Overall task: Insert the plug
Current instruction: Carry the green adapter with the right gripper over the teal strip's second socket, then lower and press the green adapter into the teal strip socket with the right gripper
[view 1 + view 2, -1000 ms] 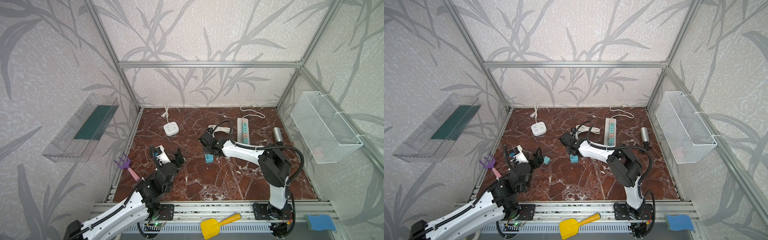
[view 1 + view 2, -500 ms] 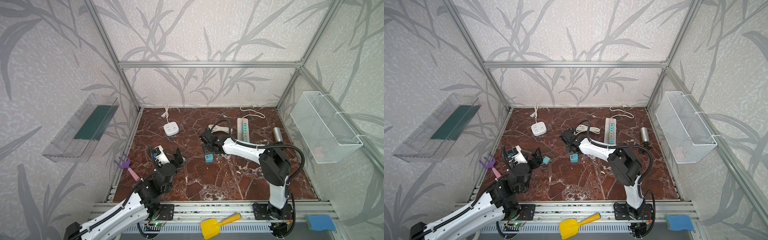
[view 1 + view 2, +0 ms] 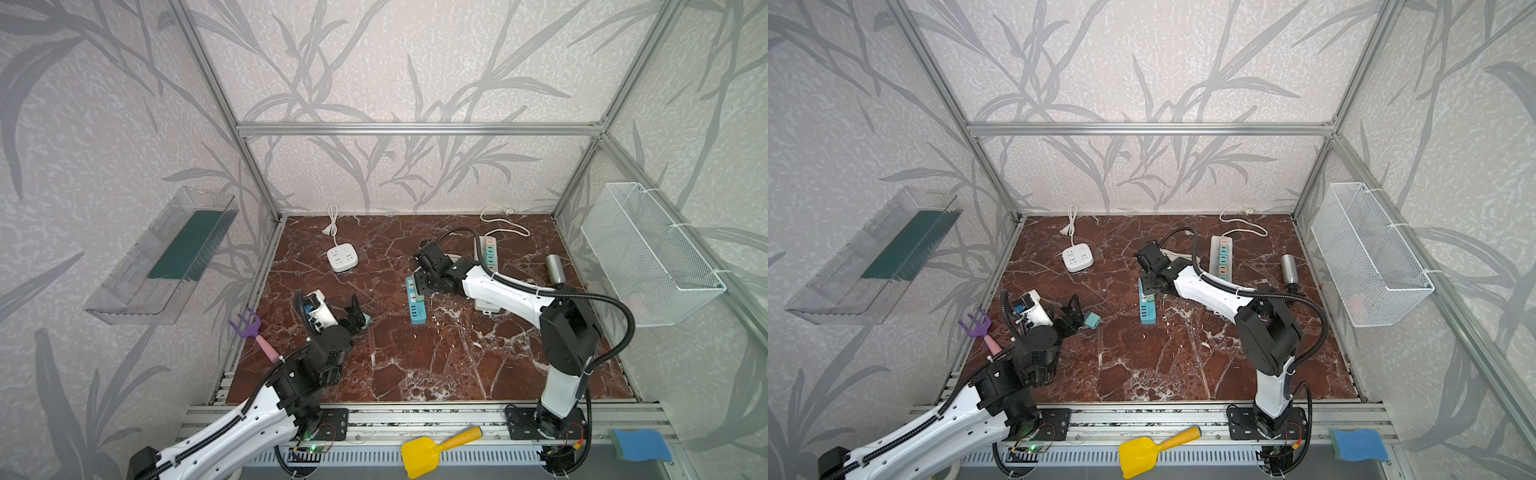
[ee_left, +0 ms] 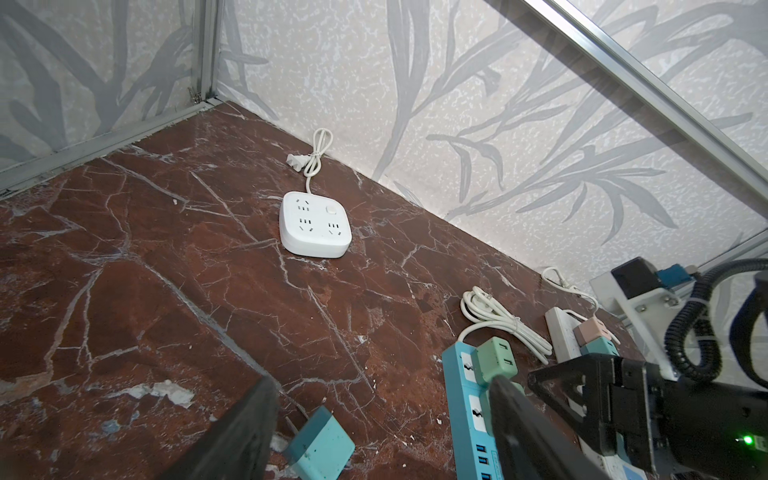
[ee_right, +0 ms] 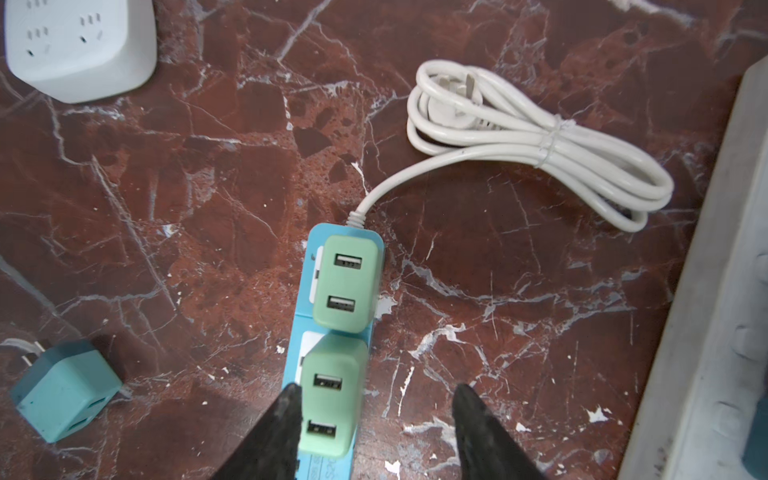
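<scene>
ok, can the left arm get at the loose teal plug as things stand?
Probably yes. The teal plug lies loose on the floor well below the tips of the left pincer, whose jaws stand open, and nothing sits between them.

We see a blue power strip (image 3: 417,309) lying flat, its white cord (image 5: 540,141) tied in a coil. One pale green USB plug (image 5: 346,284) sits squarely in the socket nearest the cord. A second green plug (image 5: 330,395) touches it, slightly tilted. A teal plug (image 5: 64,390) lies tipped over, apart.
</scene>
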Motion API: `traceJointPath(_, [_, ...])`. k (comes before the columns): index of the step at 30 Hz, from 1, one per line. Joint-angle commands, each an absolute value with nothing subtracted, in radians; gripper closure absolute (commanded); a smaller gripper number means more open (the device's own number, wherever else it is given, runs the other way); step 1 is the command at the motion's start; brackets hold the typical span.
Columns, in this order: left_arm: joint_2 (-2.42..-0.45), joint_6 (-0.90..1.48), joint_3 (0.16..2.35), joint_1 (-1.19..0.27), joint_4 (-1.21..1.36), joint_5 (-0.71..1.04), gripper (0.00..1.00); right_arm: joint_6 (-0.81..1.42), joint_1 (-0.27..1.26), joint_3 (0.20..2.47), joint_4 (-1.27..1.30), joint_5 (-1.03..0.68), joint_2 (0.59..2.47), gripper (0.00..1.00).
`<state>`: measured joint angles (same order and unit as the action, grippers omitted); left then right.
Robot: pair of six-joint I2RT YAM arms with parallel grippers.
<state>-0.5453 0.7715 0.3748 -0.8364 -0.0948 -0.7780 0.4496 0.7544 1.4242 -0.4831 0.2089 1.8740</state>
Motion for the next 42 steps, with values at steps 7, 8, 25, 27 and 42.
traceJointPath(7, [-0.527,0.762,0.42,-0.832,-0.148,-0.827,0.19,0.455,0.744,1.385,-0.508,0.202,1.899,0.45])
traceJointPath(8, [-0.529,0.761,0.42,-0.832,-0.146,-0.827,0.19,0.456,0.744,1.38,-0.507,0.2,1.889,0.45])
traceJointPath(25, [-0.581,0.678,0.518,-0.822,-0.151,-0.837,0.19,0.477,0.954,1.204,-0.469,0.252,1.701,0.05])
traceJointPath(27, [-0.589,0.664,0.538,-0.821,-0.158,-0.839,0.19,0.49,0.977,1.199,-0.458,0.251,1.747,0.02])
traceJointPath(42, [-0.643,0.632,0.603,-0.815,-0.166,-0.808,0.19,0.607,0.93,1.259,-0.399,0.304,1.959,0.21])
